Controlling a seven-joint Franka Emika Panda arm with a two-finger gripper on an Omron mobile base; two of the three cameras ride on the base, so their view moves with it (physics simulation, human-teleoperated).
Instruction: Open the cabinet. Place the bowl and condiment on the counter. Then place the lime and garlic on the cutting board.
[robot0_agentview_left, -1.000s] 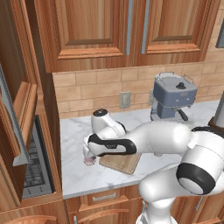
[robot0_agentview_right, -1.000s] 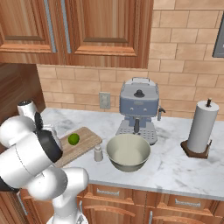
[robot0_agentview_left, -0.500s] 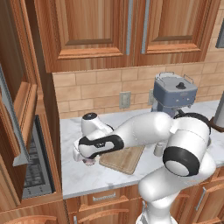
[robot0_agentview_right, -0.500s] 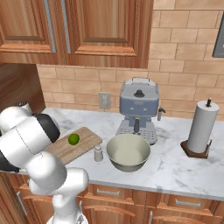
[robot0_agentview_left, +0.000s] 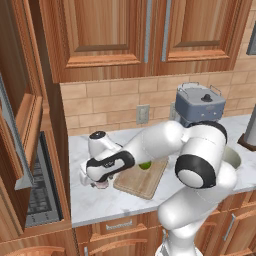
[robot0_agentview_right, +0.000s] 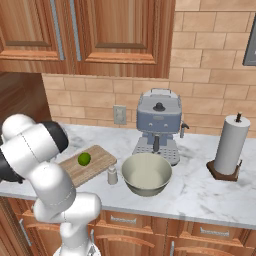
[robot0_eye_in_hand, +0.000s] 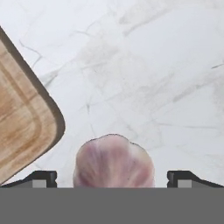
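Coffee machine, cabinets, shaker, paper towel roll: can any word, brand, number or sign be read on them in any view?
None can be read.
coffee machine: blue-grey, no readable lettering.
condiment shaker: no label.
paper towel roll: blank.
wall outlet: no markings.
cutting board and garlic: no print.

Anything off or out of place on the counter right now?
Nothing spilled or damaged. Only the garlic is off the cutting board, lying on the counter beside its corner, between the open gripper tips. The lime already sits on the board.
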